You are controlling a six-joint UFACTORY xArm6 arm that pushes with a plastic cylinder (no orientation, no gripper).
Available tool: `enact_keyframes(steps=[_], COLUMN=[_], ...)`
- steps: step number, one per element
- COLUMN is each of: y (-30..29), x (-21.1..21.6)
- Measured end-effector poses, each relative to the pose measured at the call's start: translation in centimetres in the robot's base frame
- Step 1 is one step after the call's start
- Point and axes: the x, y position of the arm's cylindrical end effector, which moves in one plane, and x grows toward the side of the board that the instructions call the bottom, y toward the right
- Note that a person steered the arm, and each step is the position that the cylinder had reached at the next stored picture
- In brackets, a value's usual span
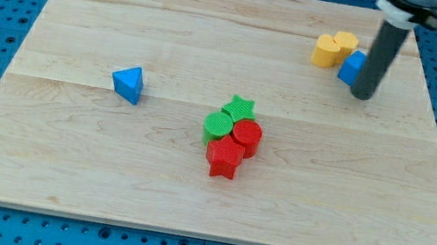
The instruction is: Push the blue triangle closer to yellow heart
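The blue triangle [128,83] lies on the left half of the wooden board [61,158], apart from everything else. The yellow heart [328,51] sits near the view's top right, with a second yellow block [346,44] touching it just behind. A blue block [352,67], partly hidden by the rod, touches the yellow blocks on their right. My tip [362,96] rests just to the right of and below that blue block, far to the right of the blue triangle.
A cluster sits at the board's middle: a green star [240,106], a green round block [218,124], a red round block [247,134] and a red star [224,156]. A blue pegboard surrounds the board.
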Motion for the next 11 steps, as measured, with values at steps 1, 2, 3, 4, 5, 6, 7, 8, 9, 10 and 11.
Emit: enact_keyframes(steps=[1,2,3,4,5,6,7,8,9,10,11], y=[2.7,-1.2,-2.9,1.0,0.5,-1.7,-4.6,-10.7,-17.4,-25.0,-32.7], x=[-3.3,-4.3,-2.9,1.5,6.1,11.3,17.5,23.8,24.1,22.7,20.3])
